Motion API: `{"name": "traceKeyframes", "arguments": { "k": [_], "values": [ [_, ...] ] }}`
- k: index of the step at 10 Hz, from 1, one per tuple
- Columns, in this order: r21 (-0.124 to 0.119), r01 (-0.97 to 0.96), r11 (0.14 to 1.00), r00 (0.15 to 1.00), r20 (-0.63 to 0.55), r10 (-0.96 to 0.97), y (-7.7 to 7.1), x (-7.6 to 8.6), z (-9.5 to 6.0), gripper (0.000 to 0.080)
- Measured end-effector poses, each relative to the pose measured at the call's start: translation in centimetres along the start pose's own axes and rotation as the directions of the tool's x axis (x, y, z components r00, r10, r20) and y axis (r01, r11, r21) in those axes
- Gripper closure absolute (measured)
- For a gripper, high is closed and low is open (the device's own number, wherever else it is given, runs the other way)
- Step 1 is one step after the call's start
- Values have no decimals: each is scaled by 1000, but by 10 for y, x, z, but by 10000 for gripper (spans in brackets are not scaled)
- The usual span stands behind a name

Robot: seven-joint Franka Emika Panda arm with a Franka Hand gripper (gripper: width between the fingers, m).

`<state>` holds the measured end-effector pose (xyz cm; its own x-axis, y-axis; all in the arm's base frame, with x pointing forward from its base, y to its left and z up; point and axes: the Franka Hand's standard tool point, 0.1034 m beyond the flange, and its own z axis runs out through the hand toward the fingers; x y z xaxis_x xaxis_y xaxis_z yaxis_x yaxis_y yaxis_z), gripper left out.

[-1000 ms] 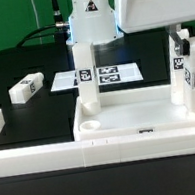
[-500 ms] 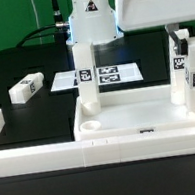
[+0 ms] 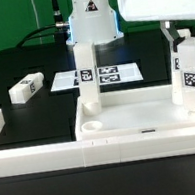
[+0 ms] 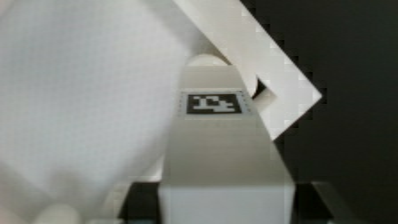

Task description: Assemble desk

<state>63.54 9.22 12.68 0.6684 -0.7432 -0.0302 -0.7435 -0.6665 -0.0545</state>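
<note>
A low white wall (image 3: 38, 155) runs along the near edge of the black worktop (image 3: 10, 68). Just behind it lies the desk top (image 3: 139, 115), a white tray w/ a raised rim, open side up.

The first leg (image 3: 85, 77) stands upright in the tray's far corner on the exterior view's left, tag facing the camera. It looks fitted.

At the tray's end on the exterior view's right, the pincer (image 3: 180, 35) hangs overhead & pinches the second leg (image 3: 192, 81) near its top. This leg is roughly upright, its lower end at about rim level by the corner. A thin white upright just behind it could be a finger or another leg; can't tell which.

In the wrist view the second leg (image 4: 217, 150) & its tag fill the middle, w/ white tray beyond and dark worktop to one side. The fingers are dark, blurred shapes on either side of the leg.

Farther back, the third leg (image 3: 25, 88) lies loose on its side, near the worktop's edge on the exterior view's left. Beyond it the marker board (image 3: 107, 74) lies flat, then comes the robot's base (image 3: 91, 15).

Step in hand, as I judge: seating leg no. 2 in its corner of the tray. The next move prob. needs the pincer to let go of the leg, already in its hole & being turned, then grip it again w/out tipping.
</note>
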Motion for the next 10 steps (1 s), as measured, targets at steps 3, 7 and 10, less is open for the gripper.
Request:
{"name": "traceKeyframes", "arguments": {
  "k": [3, 7, 10],
  "values": [
    [16, -290, 957, 957, -6, 290, -1, 2, 0, 509],
    [26, -446, 894, 895, -3, 447, -3, 1, 0, 409],
    [16, -367, 930, 930, -2, 367, -4, -2, 2, 188]
  ]
}}
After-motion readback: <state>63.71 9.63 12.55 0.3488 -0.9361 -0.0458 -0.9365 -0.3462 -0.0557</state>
